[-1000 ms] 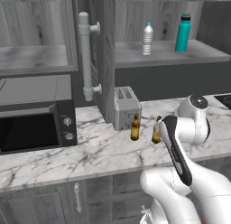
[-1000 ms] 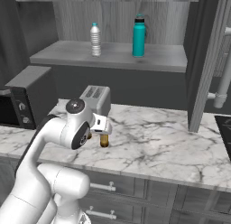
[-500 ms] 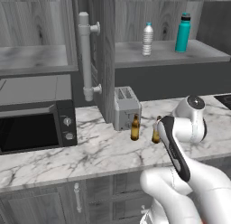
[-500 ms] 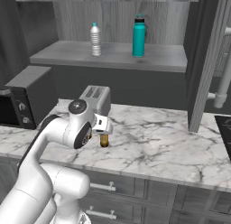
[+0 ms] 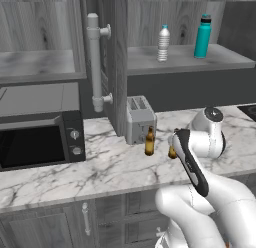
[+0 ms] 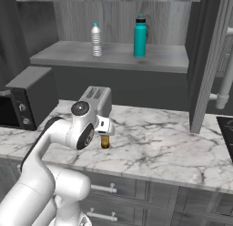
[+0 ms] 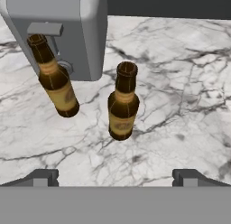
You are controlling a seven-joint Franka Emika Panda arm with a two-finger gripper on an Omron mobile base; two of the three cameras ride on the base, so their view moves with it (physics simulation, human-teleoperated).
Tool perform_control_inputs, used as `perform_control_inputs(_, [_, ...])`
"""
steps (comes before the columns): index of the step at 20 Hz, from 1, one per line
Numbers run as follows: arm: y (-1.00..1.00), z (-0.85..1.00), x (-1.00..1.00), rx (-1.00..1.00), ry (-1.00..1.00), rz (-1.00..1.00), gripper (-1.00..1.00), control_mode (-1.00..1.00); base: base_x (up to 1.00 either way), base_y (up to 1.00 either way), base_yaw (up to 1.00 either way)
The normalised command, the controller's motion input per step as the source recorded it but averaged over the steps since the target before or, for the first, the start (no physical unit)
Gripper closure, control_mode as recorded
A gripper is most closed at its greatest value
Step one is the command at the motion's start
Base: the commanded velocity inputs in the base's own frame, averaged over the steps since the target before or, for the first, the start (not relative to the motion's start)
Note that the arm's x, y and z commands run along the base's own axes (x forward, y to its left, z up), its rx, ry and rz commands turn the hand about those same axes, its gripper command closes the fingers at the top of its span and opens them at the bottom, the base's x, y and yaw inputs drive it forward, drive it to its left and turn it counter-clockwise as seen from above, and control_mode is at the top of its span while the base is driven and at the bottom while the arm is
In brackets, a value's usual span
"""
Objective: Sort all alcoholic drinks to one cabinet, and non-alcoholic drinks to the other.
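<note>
The white arm [image 6: 54, 143] rises from the lower left and bends over the marble tabletop [image 6: 164, 143], its wrist in front of the grey toaster [image 6: 96, 100], which stands near the back edge of the tabletop. Just below the wrist, the lower part of an amber beer bottle [image 6: 105, 141] shows, upright on the tabletop; its upper part is hidden by the arm. A microwave [image 6: 25, 98] sits at the left end. Above, on the grey shelf [image 6: 68, 56] of the open wall cabinet, a clear water bottle [image 6: 96, 40] and a teal flask [image 6: 140, 36] stand upright and apart. An open cabinet door [image 6: 207, 61] with a pale bar handle [image 6: 225, 79] hangs at the right.
</note>
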Motion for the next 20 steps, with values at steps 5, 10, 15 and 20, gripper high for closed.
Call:
perform_control_inputs(5, [-0.01, -0.12, 0.14, 0.0, 0.0, 0.0, -1.0, -1.0, 0.0, 0.0, 0.0])
perform_control_inputs(10, [-0.02, -0.11, 0.11, 0.0, 0.0, 0.0, -1.0, -1.0, 0.0, 0.0, 0.0])
perform_control_inputs(15, [-0.03, -0.09, 0.11, 0.0, 0.0, 0.0, -1.0, -1.0, 0.0, 0.0, 0.0])
perform_control_inputs(20, [-0.02, -0.1, 0.12, 0.0, 0.0, 0.0, -1.0, -1.0, 0.0, 0.0, 0.0])
